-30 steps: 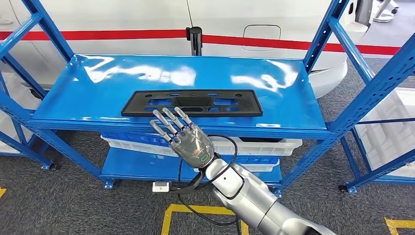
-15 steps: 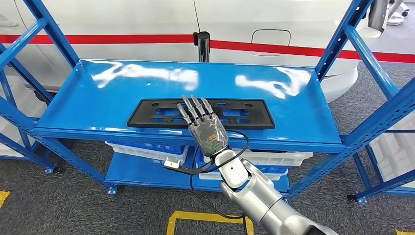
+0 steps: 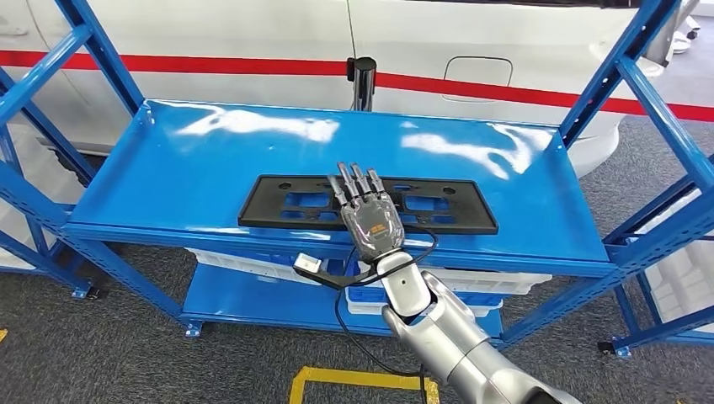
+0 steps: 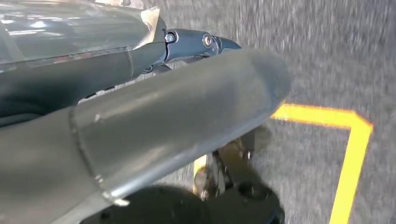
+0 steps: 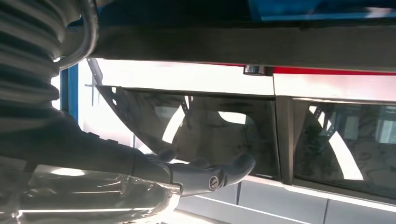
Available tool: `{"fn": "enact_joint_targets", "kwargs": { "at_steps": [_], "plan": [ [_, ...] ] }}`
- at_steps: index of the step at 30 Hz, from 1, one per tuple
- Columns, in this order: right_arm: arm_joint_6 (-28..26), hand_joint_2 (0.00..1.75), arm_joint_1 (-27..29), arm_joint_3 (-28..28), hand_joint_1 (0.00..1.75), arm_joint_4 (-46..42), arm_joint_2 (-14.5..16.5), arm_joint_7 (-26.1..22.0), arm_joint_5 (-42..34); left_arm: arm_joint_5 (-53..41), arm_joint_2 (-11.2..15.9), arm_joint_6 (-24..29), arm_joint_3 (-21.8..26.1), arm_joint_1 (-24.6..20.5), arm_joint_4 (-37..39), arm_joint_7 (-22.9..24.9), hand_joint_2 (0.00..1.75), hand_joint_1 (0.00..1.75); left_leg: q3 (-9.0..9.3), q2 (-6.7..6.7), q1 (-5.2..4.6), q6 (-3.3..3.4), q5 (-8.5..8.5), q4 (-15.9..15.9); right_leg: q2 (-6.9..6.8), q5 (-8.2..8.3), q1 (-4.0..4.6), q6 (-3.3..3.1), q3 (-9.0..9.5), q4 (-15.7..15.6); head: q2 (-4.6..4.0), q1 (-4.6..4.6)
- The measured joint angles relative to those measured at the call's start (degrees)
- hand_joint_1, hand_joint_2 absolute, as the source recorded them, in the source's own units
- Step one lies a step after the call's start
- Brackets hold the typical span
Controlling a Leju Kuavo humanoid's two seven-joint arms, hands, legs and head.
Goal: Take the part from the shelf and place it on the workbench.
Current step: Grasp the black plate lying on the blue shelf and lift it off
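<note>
Blue steel forms the shelf (image 3: 168,177) seen in the head view, and the part (image 3: 278,202), a flat black frame with cut-outs, is laid lengthwise near the front edge of its top tier. The right hand (image 3: 367,215) is stretched out flat over the middle of the part, fingers (image 3: 347,178) straight and close side by side, nothing gripped; whether the part is touched cannot be told, and a stretch of its middle is covered by the hand. White bins (image 3: 471,282) on the lower tier are half hidden by the top tier's edge. A white car (image 3: 471,42) behind a red barrier belt is cut off by the upper border.

In the left wrist view, the left hand (image 4: 140,116) is blurred and close, so its state cannot be told; grey carpet (image 4: 327,56) with yellow tape (image 4: 355,140) is seen beyond.

In the right wrist view, the right hand's fingers (image 5: 219,172) are extended with nothing held, car windows (image 5: 336,140) behind them, and a dark edge (image 5: 233,44) crosses above that cannot be identified for certain.
</note>
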Motion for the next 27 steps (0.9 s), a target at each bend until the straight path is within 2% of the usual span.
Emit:
{"fn": "enact_joint_targets", "kwargs": {
  "at_steps": [2,3,4,6,8,9,11,13,18,20,21,23,24,25,27],
  "plan": [
    [-0.07,1.75,0.2,-0.22,0.0,0.69,0.0,0.04,0.0,0.0,-0.02,0.0,-0.02,-0.04,0.03,-0.01,0.0,0.0,0.11,-0.03,-0.16,0.37,-0.21,0.02,0.0,-2.01,-0.02,-0.21,-4.32,7.22,0.0,0.1],
    [-0.12,1.75,0.27,-0.28,0.0,1.03,0.02,0.04,0.0,0.0,-0.04,-0.01,-0.03,-0.03,0.04,-0.01,0.0,0.0,0.21,-0.1,-0.23,0.4,-0.35,0.04,0.0,-1.88,-0.02,-0.01,-5.42,8.58,0.0,0.12],
    [-0.17,1.75,0.29,-0.33,0.0,1.34,0.07,0.04,0.0,0.0,-0.07,-0.01,-0.04,-0.02,0.04,-0.01,0.0,0.0,0.4,-0.18,-0.27,0.35,-0.5,0.05,0.0,-0.85,-0.02,0.36,-5.35,7.65,0.0,0.13],
    [-0.21,1.75,0.14,-0.42,0.0,1.8,0.25,0.04,0.0,0.0,-0.1,0.0,-0.05,-0.03,0.04,-0.01,0.0,0.0,0.96,-0.31,-0.29,0.04,-0.94,0.07,-0.04,2.71,-0.02,1.07,-2.4,0.56,0.0,0.16],
    [-0.21,1.75,-0.01,-0.48,0.0,2.24,0.48,0.06,0.0,0.0,-0.13,0.01,-0.07,-0.08,0.05,-0.01,0.0,0.0,1.37,-0.4,-0.6,-0.52,-1.54,0.27,-0.05,5.23,0.08,0.91,0.55,-5.74,0.0,0.15],
    [-0.21,1.75,-0.06,-0.54,0.0,2.41,0.61,0.09,0.0,0.0,-0.13,0.02,-0.08,-0.1,0.07,-0.01,0.0,0.0,1.45,-0.41,-0.73,-0.71,-1.81,0.37,-0.03,5.66,0.04,0.61,1.22,-7.07,0.0,0.11],
    [-0.21,1.75,-0.16,-0.66,0.0,2.68,0.84,0.33,0.0,0.0,-0.13,0.08,-0.09,-0.1,0.1,-0.01,0.0,0.0,1.57,-0.4,-0.73,-0.16,-2.06,0.45,0.07,5.84,-0.02,0.14,1.5,-7.45,0.0,0.07],
    [0.0,1.75,-0.4,-0.74,0.0,3.12,1.02,1.0,0.0,0.0,-0.15,0.44,-0.15,-0.1,0.13,0.01,0.0,0.0,1.73,-0.36,-0.59,0.53,-2.07,0.3,0.19,5.85,0.07,0.05,1.57,-7.47,0.0,0.09],
    [3.36,1.75,-2.5,-1.43,0.0,6.53,1.33,4.86,0.0,0.33,-0.28,4.11,-0.44,-0.15,0.13,0.66,0.0,0.0,2.18,-0.25,-0.51,0.34,-2.03,-0.26,0.41,5.72,0.25,-0.18,1.64,-7.46,0.0,0.06],
    [3.95,1.75,-3.81,-2.02,0.01,8.66,1.35,5.61,0.0,0.78,-0.31,5.36,-0.46,-0.14,0.13,0.91,0.0,0.0,2.38,-0.23,-0.46,-0.24,-2.06,-0.42,0.41,5.62,0.32,-0.44,1.8,-7.46,0.0,0.06],
    [4.02,1.75,-4.37,-2.33,0.12,9.71,1.37,5.73,0.0,0.97,-0.34,5.83,-0.47,-0.14,0.13,0.97,0.0,0.0,2.49,-0.23,-0.4,-0.67,-2.09,-0.46,0.41,5.57,0.39,-0.6,1.92,-7.45,0.0,0.08],
    [3.98,1.75,-5.27,-2.85,0.81,11.61,1.47,5.69,0.0,1.16,-0.44,6.45,-0.49,-0.14,0.13,0.93,0.0,0.0,2.69,-0.23,-0.29,-1.32,-2.17,-0.5,0.4,5.52,0.49,-0.84,2.16,-7.45,0.0,0.1],
    [3.94,1.75,-5.58,-3.05,1.21,12.43,1.55,5.57,0.0,1.2,-0.5,6.67,-0.49,-0.14,0.13,0.87,0.0,0.0,2.78,-0.23,-0.27,-1.42,-2.18,-0.51,0.4,5.5,0.52,-0.88,2.26,-7.45,0.0,0.11],
    [3.89,1.75,-5.78,-3.23,1.51,13.1,1.62,5.4,0.01,1.22,-0.55,6.85,-0.5,-0.14,0.13,0.79,0.0,0.0,2.85,-0.23,-0.27,-1.44,-2.19,-0.51,0.4,5.5,0.53,-0.88,2.34,-7.45,0.0,0.11],
    [3.79,1.75,-5.89,-3.61,1.63,14.05,1.72,4.9,0.02,1.25,-0.61,7.11,-0.56,-0.14,0.13,0.64,0.0,0.0,2.91,-0.23,-0.32,-1.45,-2.18,-0.5,0.4,5.51,0.51,-0.89,2.42,-7.46,0.0,0.11]
  ]
}}
